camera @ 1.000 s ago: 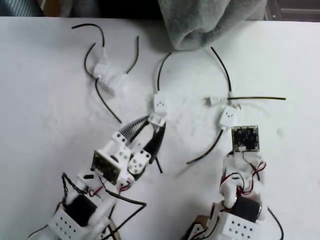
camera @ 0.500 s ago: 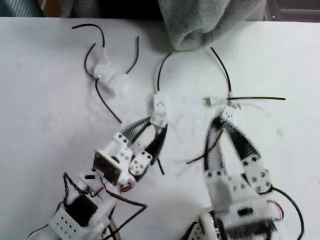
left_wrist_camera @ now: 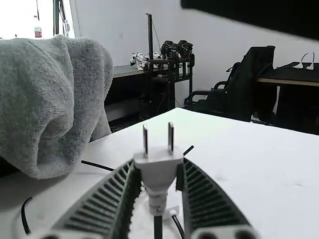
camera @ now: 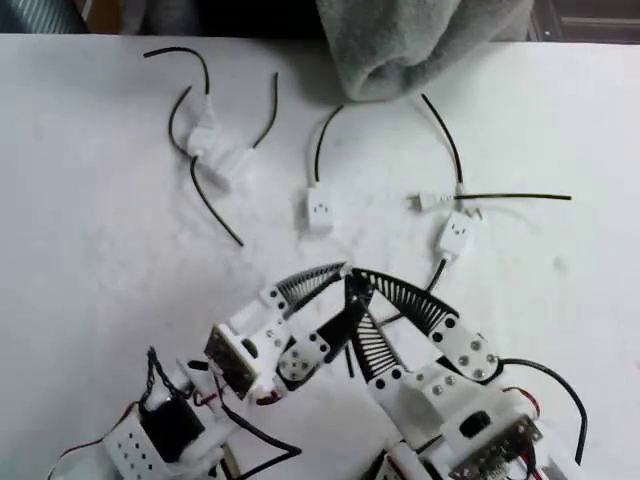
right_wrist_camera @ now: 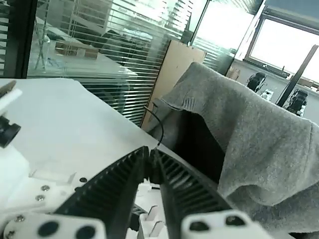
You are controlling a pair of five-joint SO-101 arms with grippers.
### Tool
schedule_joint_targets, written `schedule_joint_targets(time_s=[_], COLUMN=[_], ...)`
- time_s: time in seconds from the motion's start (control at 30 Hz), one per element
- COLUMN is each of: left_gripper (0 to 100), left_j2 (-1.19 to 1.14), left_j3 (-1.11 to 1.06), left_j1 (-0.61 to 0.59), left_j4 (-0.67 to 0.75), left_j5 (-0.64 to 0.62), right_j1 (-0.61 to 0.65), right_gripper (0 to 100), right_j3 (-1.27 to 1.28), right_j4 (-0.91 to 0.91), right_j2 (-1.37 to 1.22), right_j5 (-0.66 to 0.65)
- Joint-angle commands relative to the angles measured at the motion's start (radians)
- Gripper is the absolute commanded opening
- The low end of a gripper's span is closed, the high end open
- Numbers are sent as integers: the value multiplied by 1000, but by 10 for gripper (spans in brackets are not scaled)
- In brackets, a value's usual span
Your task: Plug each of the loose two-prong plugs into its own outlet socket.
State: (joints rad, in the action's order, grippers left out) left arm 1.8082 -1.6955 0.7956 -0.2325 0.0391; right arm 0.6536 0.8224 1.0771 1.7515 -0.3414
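Observation:
A white two-prong plug (left_wrist_camera: 155, 158) stands prongs-up between the ribbed fingers of my left gripper (left_wrist_camera: 156, 172), which is shut on it. In the high view that gripper (camera: 346, 276) is near the table's middle front, short of the middle outlet socket (camera: 319, 208). My right gripper (camera: 356, 290) is above it, coming in from the right. Its fingertips (right_wrist_camera: 143, 153) are pressed together, and I see nothing between them. A second socket (camera: 457, 233) lies to the right, with a loose plug (camera: 425, 203) just behind it.
A grey towel (camera: 420, 40) hangs over the far edge. At the back left lies a white plug-and-socket pair (camera: 218, 152) with curling black cords. A black cord (camera: 405, 305) runs from the right socket toward the grippers.
My left gripper has drawn back from the middle socket toward the front with the plug. My right gripper stayed shut as it came forward by the right socket, then swung left above the left one.

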Motion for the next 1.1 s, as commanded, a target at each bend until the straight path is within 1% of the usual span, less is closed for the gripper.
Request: schedule_joint_targets(time_s=[0.0, 0.2, 0.37, 0.47, 0.63, 0.8, 0.9, 1.07], left_gripper=[24, 24, 24, 24, 24, 24, 24, 24], left_j2=[13, 13, 13, 13, 13, 13, 13, 13], left_j3=[8, 9, 9, 9, 9, 11, 11, 5], left_j1=[21, 21, 18, 18, 18, 16, 16, 16], left_j4=[29, 29, 29, 29, 29, 29, 29, 29], left_j5=[-8, -3, -2, -6, -8, -8, -8, -5], right_j1=[7, 1, -22, -102, -298, -467, -526, -555], right_gripper=[19, 19, 19, 19, 19, 19, 19, 19], right_j3=[14, 140, 209, 238, 350, 460, 476, 454], right_j4=[45, 56, 21, -13, -131, -265, -283, -288], right_j2=[-31, -24, -24, -30, -31, -33, -33, -25], right_j5=[-12, -167, -186, -190, -193, -276, -281, -288])
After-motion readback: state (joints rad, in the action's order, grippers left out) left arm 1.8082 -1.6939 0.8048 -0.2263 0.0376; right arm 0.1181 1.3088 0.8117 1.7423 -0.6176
